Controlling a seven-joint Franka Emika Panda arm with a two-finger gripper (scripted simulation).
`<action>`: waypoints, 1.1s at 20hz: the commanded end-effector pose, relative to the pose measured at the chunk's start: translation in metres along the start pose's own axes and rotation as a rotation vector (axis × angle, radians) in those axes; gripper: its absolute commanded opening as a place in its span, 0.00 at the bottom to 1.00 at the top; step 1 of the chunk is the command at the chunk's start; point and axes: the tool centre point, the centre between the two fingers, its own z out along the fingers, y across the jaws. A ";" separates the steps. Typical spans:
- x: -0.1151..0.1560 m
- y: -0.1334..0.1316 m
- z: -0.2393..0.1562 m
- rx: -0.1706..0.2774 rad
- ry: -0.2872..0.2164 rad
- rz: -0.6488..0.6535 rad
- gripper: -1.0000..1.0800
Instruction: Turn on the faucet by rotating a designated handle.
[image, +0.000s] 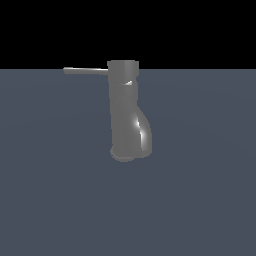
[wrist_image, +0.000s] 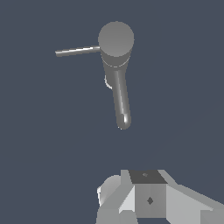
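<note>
The faucet (image: 126, 115) is a dark grey glossy column standing on the flat floor, with a cylindrical cap on top and a bulging spout end low down. The handle (image: 86, 71), a thin grey rod, sticks out level from the cap toward the exterior view's left. In the wrist view the faucet (wrist_image: 117, 61) shows from above, with its spout reaching toward the camera and the handle (wrist_image: 78, 51) out to one side. Only pale blocky parts of my gripper (wrist_image: 148, 194) show at the frame edge, well apart from the faucet. Its fingers are not clear. The exterior view does not show the gripper.
A plain blue-grey floor (image: 200, 190) spreads around the faucet, under a black background. A small pale patch (wrist_image: 107, 82) shows beside the faucet column in the wrist view.
</note>
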 end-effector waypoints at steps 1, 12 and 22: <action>0.000 0.000 0.000 0.000 0.000 0.000 0.00; 0.002 0.007 0.005 0.032 -0.027 0.037 0.00; 0.012 0.005 0.008 0.035 -0.027 0.080 0.00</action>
